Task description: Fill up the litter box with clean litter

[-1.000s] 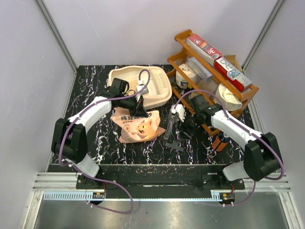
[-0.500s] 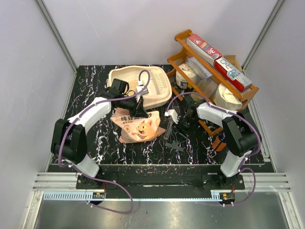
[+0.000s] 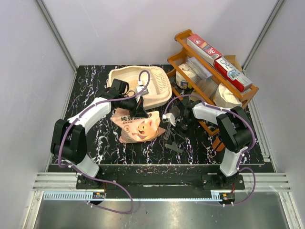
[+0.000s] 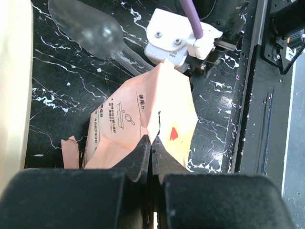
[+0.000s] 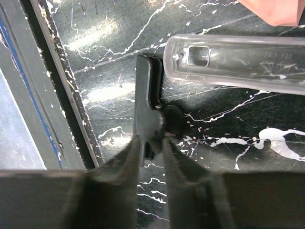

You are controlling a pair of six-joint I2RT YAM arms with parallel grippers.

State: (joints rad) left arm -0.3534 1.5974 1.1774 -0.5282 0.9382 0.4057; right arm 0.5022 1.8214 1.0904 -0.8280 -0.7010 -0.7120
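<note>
The cream litter box stands at the back left with its slotted grille toward the right; its wall shows at the left edge of the left wrist view. No litter granules show in any view. My left gripper is shut on the top edge of the pink-orange bag, just in front of the box. My right gripper hangs low just right of the bag, fingers a little apart, holding nothing.
A clear plastic scoop lies on the black marbled table between bag and right gripper. A flat black piece lies in front of it. The brown wooden rack with boxes stands at the back right.
The right arm has folded in and its gripper has moved down toward the table. The left gripper and the bag have not moved.
</note>
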